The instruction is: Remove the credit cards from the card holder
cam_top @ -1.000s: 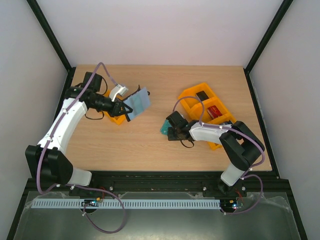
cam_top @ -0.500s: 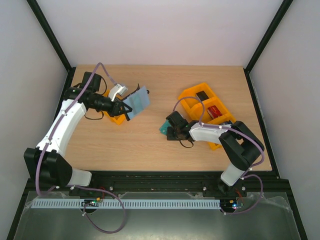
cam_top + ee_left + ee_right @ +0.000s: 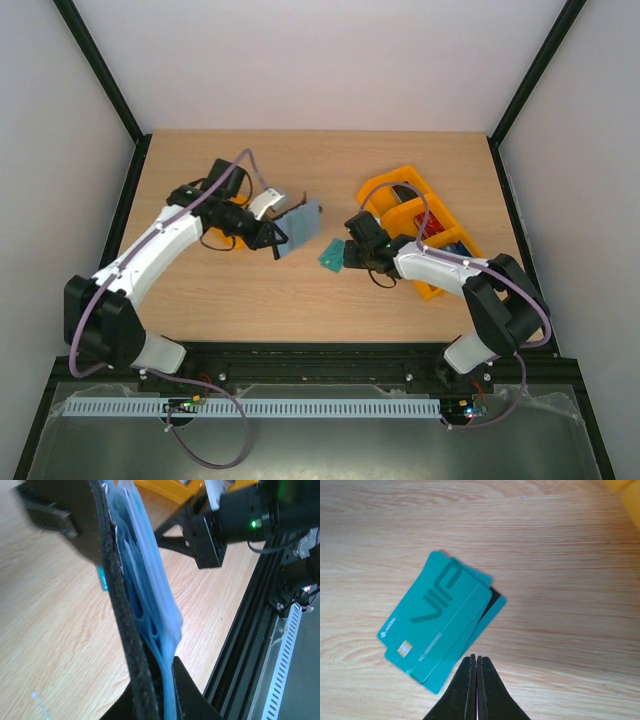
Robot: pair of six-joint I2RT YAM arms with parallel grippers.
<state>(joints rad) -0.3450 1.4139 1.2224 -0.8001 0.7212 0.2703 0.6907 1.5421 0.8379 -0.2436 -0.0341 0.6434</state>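
Card holder (image 3: 300, 224), black outside and blue-grey inside, hangs tilted just left of centre, clamped in the left gripper (image 3: 277, 238), whose arm reaches inward. Right gripper (image 3: 476, 660), pinched closed and empty, sits low beside the teal credit cards (image 3: 437, 622), which lie stacked on the table (image 3: 560, 540) at mid-frame

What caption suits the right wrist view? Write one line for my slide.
Shut right gripper poised beside a fanned stack of teal credit cards lying on the wooden table.
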